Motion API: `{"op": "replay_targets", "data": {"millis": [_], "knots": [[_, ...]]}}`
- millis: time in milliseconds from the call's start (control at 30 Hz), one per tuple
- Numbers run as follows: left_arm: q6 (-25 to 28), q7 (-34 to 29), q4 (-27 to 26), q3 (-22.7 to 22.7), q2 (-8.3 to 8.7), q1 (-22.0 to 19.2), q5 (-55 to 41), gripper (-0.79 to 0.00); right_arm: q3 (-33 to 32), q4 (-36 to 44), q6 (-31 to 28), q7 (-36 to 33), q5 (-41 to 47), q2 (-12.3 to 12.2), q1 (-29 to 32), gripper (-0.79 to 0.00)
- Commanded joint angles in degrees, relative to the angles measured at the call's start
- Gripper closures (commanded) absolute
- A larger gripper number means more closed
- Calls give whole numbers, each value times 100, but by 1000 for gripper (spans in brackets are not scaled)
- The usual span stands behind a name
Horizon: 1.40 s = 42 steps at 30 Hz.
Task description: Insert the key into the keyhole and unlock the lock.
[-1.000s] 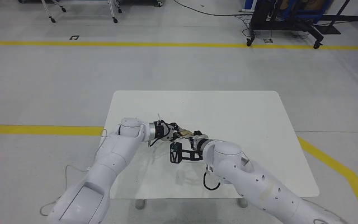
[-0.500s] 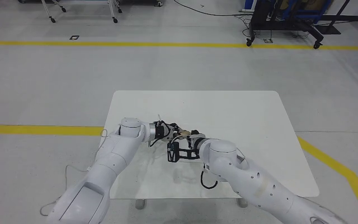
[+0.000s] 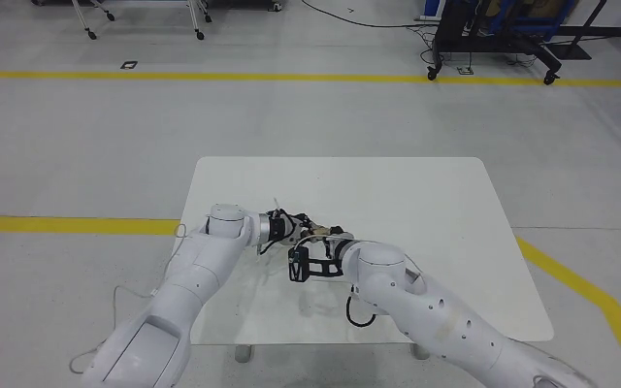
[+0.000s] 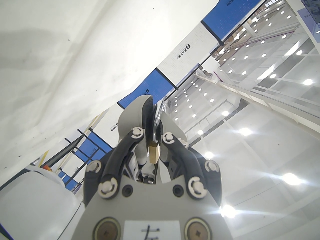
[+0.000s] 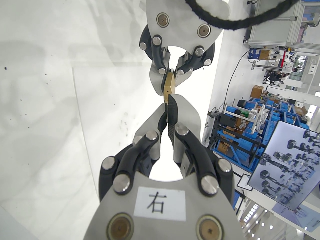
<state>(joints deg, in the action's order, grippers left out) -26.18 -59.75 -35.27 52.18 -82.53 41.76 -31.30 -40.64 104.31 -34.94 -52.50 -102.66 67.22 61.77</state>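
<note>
A small brass lock is held above the white table, with my left gripper shut on it. My right gripper faces it tip to tip and is shut on the key, which is almost hidden between the pads. Only the key's tip shows, touching the lock's end face. In the left wrist view the lock sits deep between the shut fingers, and a silvery metal part shows at the fingertips. From the top view, both grippers meet at the lock, left of the table's middle.
The table's right half and far side are bare. Its near edge lies just below the arms. Yellow floor lines run past both sides, and racks and carts stand far behind.
The right arm's wrist has shifted slightly left, toward the left gripper. The left arm and the lock have stayed in place.
</note>
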Motion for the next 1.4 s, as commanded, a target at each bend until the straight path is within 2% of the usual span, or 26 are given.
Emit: {"op": "replay_targets", "data": {"millis": [0,367,400,433,533,600,900,1067,1200,1233,1267,1300,1333,1367], "knots": [[-33,-122,14,0,3,-2,-28,0,-44,-3,5,81,41,8,1,0],[-25,-254,55,-14,7,-35,-30,0,-269,76,-120,136,-1,2,154,0],[-21,-246,57,-16,6,-36,-29,0,-280,73,-122,133,26,8,155,-52],[-20,-244,58,-17,5,-36,-32,0,-297,77,-121,136,58,14,154,-240],[-4,-215,64,-15,3,-39,-37,0,-379,159,-126,132,114,18,176,-379],[4,-207,65,-12,2,-38,-50,0,-478,273,-104,175,158,5,237,-785],[35,-161,62,-7,0,-40,-65,0,-1583,794,140,885,877,-165,874,-785],[202,-23,17,29,6,-18,-71,0,-1583,794,140,885,877,-165,874,-785],[557,150,-88,120,22,28,-113,0,-1583,794,140,885,877,-165,874,-785],[704,198,-131,155,29,53,-129,0,-1597,812,87,1237,1157,-162,936,-785],[828,203,-177,193,37,85,-165,0,-1722,744,-28,1568,1393,-179,976,-622],[937,220,-215,232,48,114,-191,0,-1857,711,-174,1892,1551,-203,1021,-89],[1022,238,-253,268,58,142,-214,0,-1988,670,-426,2336,1811,-229,1091,0],[1065,226,-287,303,67,172,-254,0,-2158,578,-699,2795,2049,-262,1151,0]]}}
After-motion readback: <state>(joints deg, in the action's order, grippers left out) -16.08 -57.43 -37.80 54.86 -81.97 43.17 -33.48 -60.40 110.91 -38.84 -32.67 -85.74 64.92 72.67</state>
